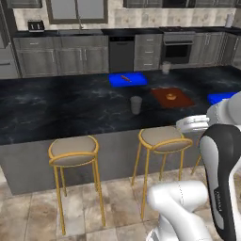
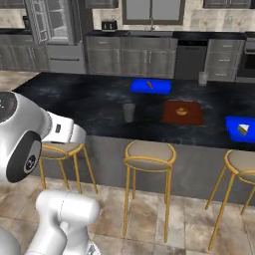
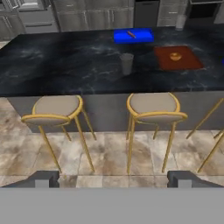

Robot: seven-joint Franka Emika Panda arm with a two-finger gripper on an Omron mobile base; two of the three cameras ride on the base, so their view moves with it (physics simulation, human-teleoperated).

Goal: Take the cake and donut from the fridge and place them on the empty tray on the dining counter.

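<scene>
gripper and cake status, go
Gripper open, empty. Cake sits on blue tray on the counter. Stools stand between robot and counter.

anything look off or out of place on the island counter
Nothing is spilled, tipped or damaged. One oddity: the cake already sits on a blue tray at the dining counter's right end, not in the fridge.

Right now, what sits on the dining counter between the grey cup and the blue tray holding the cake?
In the right base view, the brown tray with a round pastry lies between the cup and that tray.
</scene>
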